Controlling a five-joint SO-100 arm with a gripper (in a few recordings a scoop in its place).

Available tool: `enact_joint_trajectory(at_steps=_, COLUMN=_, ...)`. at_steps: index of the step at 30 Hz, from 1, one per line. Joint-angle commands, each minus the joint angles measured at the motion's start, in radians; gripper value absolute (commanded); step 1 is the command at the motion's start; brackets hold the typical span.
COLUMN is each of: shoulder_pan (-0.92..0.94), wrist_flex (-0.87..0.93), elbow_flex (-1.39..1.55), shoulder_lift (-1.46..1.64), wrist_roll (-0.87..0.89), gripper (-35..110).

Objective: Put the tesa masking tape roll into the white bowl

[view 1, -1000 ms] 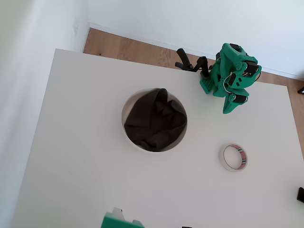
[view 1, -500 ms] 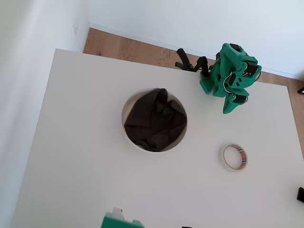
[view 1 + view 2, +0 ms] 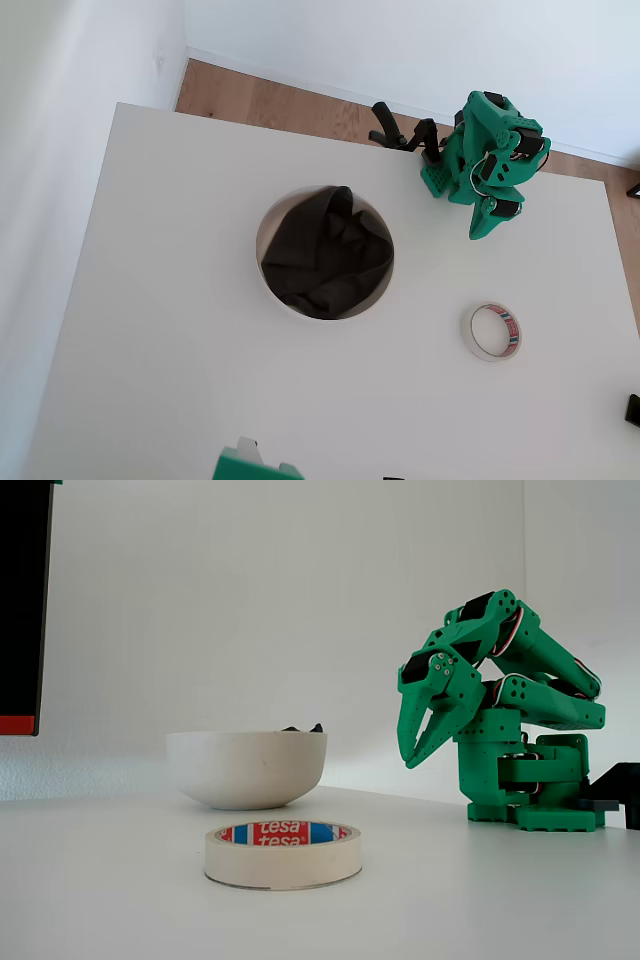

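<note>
Nothing has been picked up yet: the task stands at its very first step, the reach toward the tape. The tape roll (image 3: pixel 492 332) lies flat on the white worktop (image 3: pixel 180 380), ring side up, with its red and blue printed core facing inward in the fixed view (image 3: pixel 283 854). In the overhead view it sits to the right of and a little below the white bowl (image 3: pixel 266 290), well apart from it, and the bowl holds a bunched dark cloth (image 3: pixel 325 255). The green arm (image 3: pixel 540 730) is folded back over its base at the far edge of the worktop, and its gripper (image 3: pixel 412 756) points down and hangs clear of the surface, holding nothing; its jaws taper to a meeting point at the tips with only a thin slit between them higher up, so they look pressed together. From above, the gripper (image 3: pixel 483 228) is near the tape but not over it. My judgement is that the next move calls for unfolding the arm outward over the roll, spreading the jaws, and coming down so one jaw enters the ring's hole and the other goes outside its wall.
</note>
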Motion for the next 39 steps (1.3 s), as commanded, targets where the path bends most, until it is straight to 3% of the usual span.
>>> enact_joint_trajectory(at_steps=1, shoulder_pan=-0.008, wrist_flex=0.005, elbow_flex=0.003, shoulder_lift=0.008, wrist_roll=-0.005, gripper=-8)
enact_joint_trajectory(at_steps=8, shoulder_pan=-0.051, wrist_flex=-0.003, elbow_flex=0.002, shoulder_lift=0.008, wrist_roll=-0.015, gripper=-8)
enact_joint_trajectory(at_steps=14, shoulder_pan=0.02, wrist_flex=-0.13, elbow_flex=-0.063, shoulder_lift=-0.021, wrist_roll=-0.002, gripper=-8)
enact_joint_trajectory(at_steps=23, shoulder_pan=-0.006, wrist_flex=-0.465, elbow_flex=-0.414, shoulder_lift=-0.844, wrist_roll=0.018, gripper=-8)
enact_joint_trajectory(at_steps=27, shoulder_pan=-0.069, wrist_flex=-0.491, elbow_flex=-0.588, shoulder_lift=-1.154, wrist_roll=0.049, gripper=-8)
enact_joint_trajectory(at_steps=29, shoulder_pan=-0.089, wrist_flex=-0.476, elbow_flex=-0.673, shoulder_lift=-1.276, wrist_roll=0.064, gripper=2)
enact_joint_trajectory(at_steps=31, shoulder_pan=-0.103, wrist_flex=-0.472, elbow_flex=-0.729, shoulder_lift=-1.35, wrist_roll=0.084, gripper=14)
enact_joint_trajectory(at_steps=39, shoulder_pan=-0.17, wrist_flex=-0.535, elbow_flex=-0.77, shoulder_lift=-1.445, wrist_roll=0.094, gripper=17)
